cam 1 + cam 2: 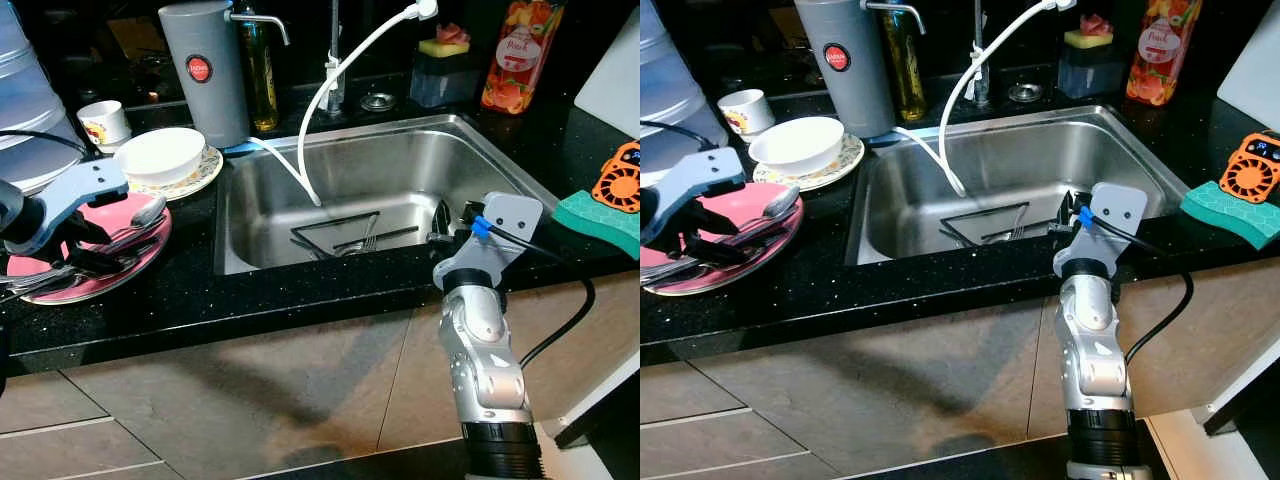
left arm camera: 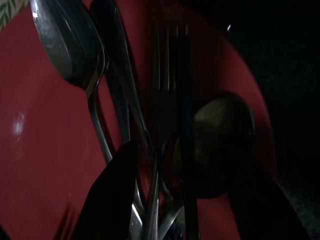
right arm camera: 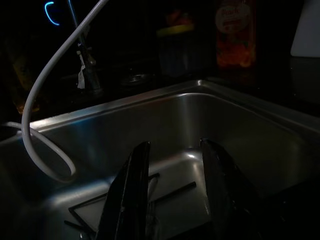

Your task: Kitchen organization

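Note:
A pink plate (image 1: pixel 145 250) on the black counter left of the sink holds several spoons and forks (image 2: pixel 100 75). My left gripper (image 1: pixel 85 255) is low over this cutlery. Its black fingers (image 2: pixel 107 200) stand open on either side of the bundled handles. A steel sink (image 1: pixel 400 165) holds black chopsticks and a fork (image 1: pixel 368 242). My right gripper (image 3: pixel 175 195) hovers over the sink's front right part, open with nothing between its fingers (image 3: pixel 131 195).
A white bowl (image 1: pixel 160 155) rests on a patterned plate (image 1: pixel 205 172), with a cup (image 1: pixel 103 122) and a grey jug (image 1: pixel 205 70) behind. A white hose (image 1: pixel 330 90) hangs into the sink. A green sponge (image 1: pixel 600 215) and an orange device (image 1: pixel 620 180) lie on the right.

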You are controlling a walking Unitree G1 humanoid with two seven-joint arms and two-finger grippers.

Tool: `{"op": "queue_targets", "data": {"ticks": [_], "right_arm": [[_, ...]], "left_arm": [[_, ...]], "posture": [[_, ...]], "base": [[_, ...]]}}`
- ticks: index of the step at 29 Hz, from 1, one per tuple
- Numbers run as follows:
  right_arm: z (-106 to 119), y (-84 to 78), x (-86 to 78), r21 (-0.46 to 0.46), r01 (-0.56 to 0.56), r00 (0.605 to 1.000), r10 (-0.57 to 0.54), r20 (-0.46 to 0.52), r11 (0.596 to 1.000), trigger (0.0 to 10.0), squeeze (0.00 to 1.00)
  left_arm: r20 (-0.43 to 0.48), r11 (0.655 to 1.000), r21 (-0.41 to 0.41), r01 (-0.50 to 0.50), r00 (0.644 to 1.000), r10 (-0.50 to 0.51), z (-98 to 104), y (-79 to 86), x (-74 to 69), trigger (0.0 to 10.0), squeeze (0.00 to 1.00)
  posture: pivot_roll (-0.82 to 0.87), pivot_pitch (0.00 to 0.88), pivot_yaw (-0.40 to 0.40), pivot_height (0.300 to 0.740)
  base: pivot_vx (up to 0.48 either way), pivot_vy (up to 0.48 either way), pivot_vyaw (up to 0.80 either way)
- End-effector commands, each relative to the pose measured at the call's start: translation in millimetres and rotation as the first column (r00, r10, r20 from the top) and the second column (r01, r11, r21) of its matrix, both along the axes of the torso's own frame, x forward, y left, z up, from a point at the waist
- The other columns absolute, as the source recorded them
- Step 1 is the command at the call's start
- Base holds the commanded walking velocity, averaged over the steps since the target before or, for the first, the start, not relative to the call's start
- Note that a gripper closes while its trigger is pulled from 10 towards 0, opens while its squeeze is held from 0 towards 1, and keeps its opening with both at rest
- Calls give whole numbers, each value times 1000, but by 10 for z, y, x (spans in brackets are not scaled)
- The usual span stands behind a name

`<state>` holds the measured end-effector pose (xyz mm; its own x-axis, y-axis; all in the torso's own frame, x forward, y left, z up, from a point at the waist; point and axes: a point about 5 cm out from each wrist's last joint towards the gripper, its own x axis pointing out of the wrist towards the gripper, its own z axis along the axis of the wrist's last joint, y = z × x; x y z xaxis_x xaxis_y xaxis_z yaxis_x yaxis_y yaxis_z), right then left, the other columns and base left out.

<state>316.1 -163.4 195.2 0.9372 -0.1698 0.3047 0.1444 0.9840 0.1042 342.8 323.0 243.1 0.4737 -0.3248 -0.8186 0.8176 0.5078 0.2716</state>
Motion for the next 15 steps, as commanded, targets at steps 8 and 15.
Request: {"op": "queue_targets", "data": {"ticks": [8,15], "right_arm": [[23,11,-14,-8,-4,1000,4,2,1000,10000,0],[29,16,-5,-10,-6,1000,6,2,1000,10000,0]], "left_arm": [[-40,998,56,-15,999,17,-331,-12,-19,0,0],[27,998,59,-20,999,19,-228,-36,35,0,0]], "posture": [[39,0,118,740],[41,0,115,740]], "base": [[0,0,0],[0,0,0]]}}
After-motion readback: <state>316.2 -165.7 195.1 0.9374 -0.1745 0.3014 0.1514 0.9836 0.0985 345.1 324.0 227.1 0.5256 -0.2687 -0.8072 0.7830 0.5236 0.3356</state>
